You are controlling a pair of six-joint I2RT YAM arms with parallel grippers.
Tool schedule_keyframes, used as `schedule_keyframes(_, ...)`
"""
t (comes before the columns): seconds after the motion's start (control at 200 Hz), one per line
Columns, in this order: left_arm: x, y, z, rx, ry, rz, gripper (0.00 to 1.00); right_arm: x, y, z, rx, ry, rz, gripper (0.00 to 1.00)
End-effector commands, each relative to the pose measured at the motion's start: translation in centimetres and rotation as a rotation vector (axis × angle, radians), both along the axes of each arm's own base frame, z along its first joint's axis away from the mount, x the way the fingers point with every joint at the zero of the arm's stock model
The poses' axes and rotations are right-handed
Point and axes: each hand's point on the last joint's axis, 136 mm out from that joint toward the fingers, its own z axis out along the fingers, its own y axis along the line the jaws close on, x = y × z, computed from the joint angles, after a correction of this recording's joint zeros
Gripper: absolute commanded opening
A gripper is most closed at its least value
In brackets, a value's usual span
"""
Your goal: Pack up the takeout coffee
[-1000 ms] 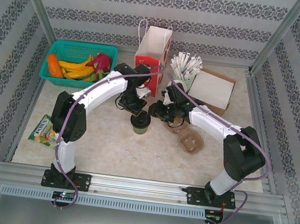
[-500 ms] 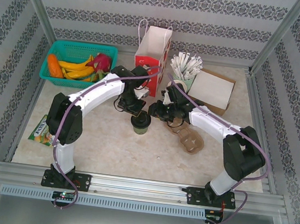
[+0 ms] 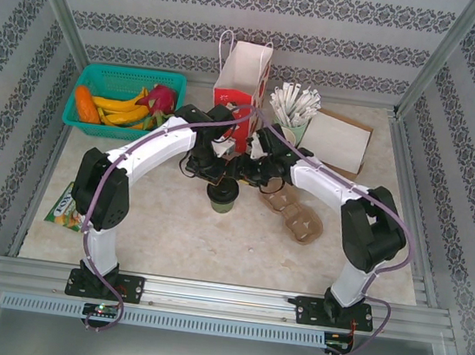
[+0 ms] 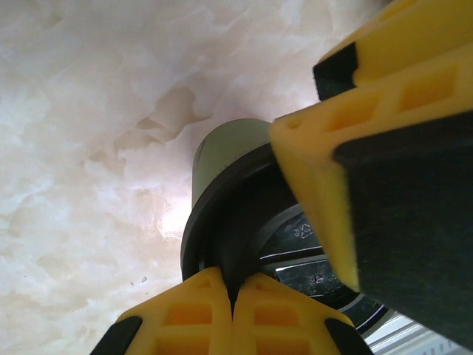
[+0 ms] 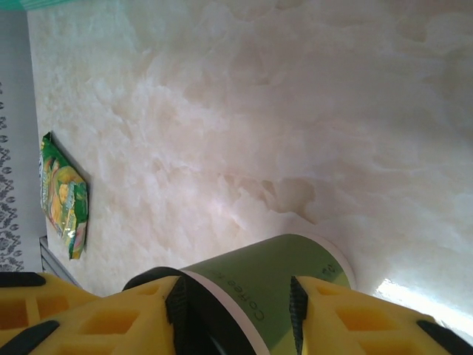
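Both arms crowd the small green paper takeout coffee (image 3: 220, 194), black-lidded, standing mid-frame on the pale marble table (image 3: 169, 230).
The left gripper (image 4: 233, 299) has its jaws pressed together at the lid's rim; the right gripper (image 5: 235, 296) straddles the cup's side, but I can't tell whether it is gripping.

Green takeout coffee (image 5: 273, 281) wears a black lid (image 4: 229, 222); the basket (image 3: 133, 73) is teal.

Gift bag (image 3: 241, 73) stands behind takeout coffee (image 3: 221, 195); nearer table (image 3: 177, 240) seems free.

Left arm (image 3: 146, 144) and right arm (image 3: 328, 185) reaching inward; left end effector (image 4: 233, 287) clamped tight, right end effector (image 5: 236, 303) seemingly part-spread.
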Motion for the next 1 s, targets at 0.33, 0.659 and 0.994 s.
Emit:
schedule_keyframes(0.33, 0.4, -1.7, -1.0, -0.011, -0.027, -0.018, 0.0, -1.9, 1.7, -2.3, -0.034, 0.086, 0.065, 0.51)
schedule_keyframes(0.659, 2.0, 0.5, -0.1, 0.09, -0.096, 0.157, 0.0, -0.9, -2.3, 2.8, -0.029, -0.193, -0.022, 0.68)
schedule_keyframes(0.994, 3.0, 1.5, 0.0, 0.15, -0.119, 0.322, 0.0, -2.9, -6.4, 2.1, -0.106, -0.383, -0.041, 0.98)
